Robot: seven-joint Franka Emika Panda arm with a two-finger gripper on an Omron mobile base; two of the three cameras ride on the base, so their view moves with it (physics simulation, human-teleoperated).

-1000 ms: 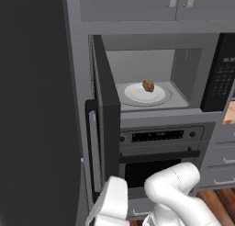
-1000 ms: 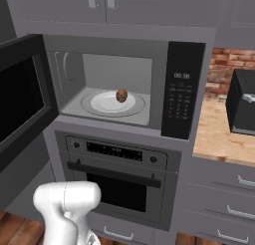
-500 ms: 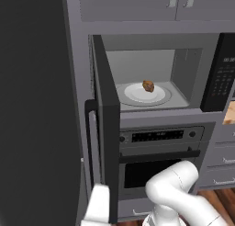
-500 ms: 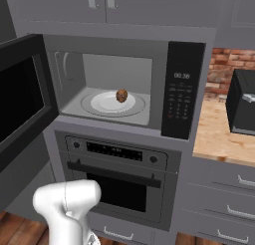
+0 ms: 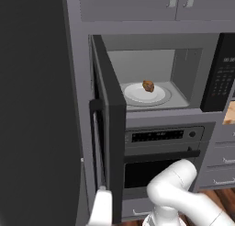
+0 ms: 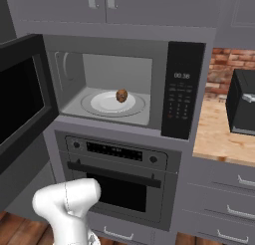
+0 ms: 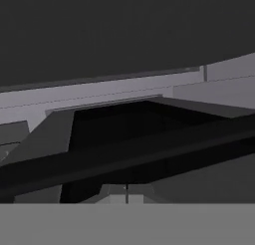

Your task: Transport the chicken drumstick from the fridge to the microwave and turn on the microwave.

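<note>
Inside the microwave (image 6: 124, 84), chicken drumstick (image 6: 121, 95) sits on the pale round turntable (image 6: 102, 105), just right of plate centre in the right base view; in the left base view it's at the plate's 12 o'clock (image 5: 148, 86). Nothing touching it.

Microwave door (image 5: 106, 124) swung wide open, hinged on the left. Left base view sees it nearly edge-on, vertical bar handle (image 5: 95, 147) on its outer face. Right base view has the dark window door (image 6: 22, 104) at 9 o'clock of the cavity.

Keypad panel (image 6: 182, 92) at 3 o'clock of the cavity, display reads 00:38 as far as I can make out.

Oven (image 6: 117, 182) directly below the microwave, horizontal handle across its door. Fridge (image 5: 39, 110) is the big dark grey slab at 9 o'clock in the left base view, door closed as far as visible.

Arm is folded low: white elbow at 6 o'clock in both base views. A white link pokes up at 7 o'clock in the left base view, just under the open door's edge. Gripper itself: cannot tell whether the jaws are spread or together. Hand view looks at dark grey panels and a dark bar, too ambiguous to name.

Black appliance (image 6: 242, 107) on the wooden counter (image 6: 219, 139) at 3 o'clock, brick wall behind.
</note>
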